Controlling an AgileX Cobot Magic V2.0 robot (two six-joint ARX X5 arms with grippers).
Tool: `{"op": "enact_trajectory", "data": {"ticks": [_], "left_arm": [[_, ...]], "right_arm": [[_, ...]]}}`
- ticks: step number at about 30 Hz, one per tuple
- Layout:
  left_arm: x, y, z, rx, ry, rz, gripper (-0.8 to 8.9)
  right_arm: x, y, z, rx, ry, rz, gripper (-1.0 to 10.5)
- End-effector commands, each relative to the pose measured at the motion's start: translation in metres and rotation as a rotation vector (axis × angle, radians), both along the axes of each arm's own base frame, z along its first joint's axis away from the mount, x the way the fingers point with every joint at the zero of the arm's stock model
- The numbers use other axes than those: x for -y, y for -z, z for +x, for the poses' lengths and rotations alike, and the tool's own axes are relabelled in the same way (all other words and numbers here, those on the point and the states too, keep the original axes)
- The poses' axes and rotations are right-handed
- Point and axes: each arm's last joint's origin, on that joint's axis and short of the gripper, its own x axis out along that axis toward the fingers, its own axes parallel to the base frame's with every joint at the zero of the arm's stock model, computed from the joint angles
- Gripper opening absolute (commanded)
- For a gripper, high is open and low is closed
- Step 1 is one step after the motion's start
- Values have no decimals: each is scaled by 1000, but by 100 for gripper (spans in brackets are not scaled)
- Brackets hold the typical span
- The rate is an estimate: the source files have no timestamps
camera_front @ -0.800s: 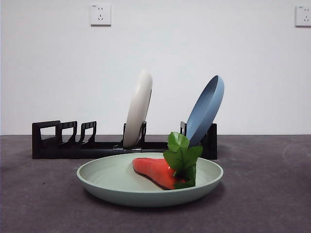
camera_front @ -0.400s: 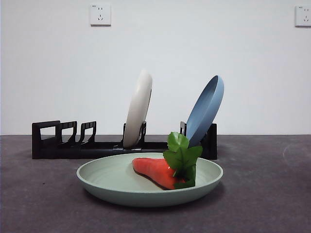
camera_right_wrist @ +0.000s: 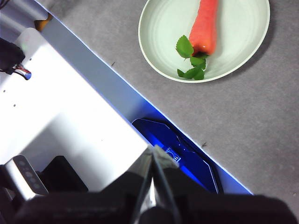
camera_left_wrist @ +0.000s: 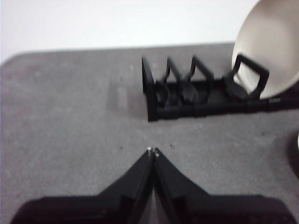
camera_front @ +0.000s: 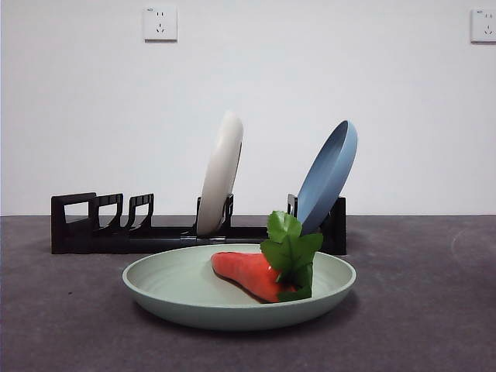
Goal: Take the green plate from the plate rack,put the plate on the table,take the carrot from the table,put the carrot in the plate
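Both grippers, left [camera_left_wrist: 153,150] and right [camera_right_wrist: 153,154], pressed together, empty; carrot [camera_front: 252,275] in green plate [camera_front: 178,291], frame centre; task looks done

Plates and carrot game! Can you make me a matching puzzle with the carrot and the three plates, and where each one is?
Things:
1. carrot
2. green plate
3. white plate
4. blue plate

Places:
A. flat on the table, in front of the rack
B. on edge at the rack's end, leaning over
C. lying in a plate
D. on edge in the rack's middle

Pairs: 1-C, 2-A, 3-D, 4-B
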Motion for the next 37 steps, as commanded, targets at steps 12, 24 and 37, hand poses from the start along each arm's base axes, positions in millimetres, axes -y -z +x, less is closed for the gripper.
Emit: {"op": "enact_trajectory", "data": {"ticks": [12,24,37], "left_arm": [[0,3,0,3,-5,-18,-3],[0,3,0,3,-5,-18,-3],[0,3,0,2,-5,-18,-3]], "right_arm": [[0,0,0,5,1,3,3],[3,-2,-1,33,2,3,3],[60,-11,0,676,361,207,3]]}}
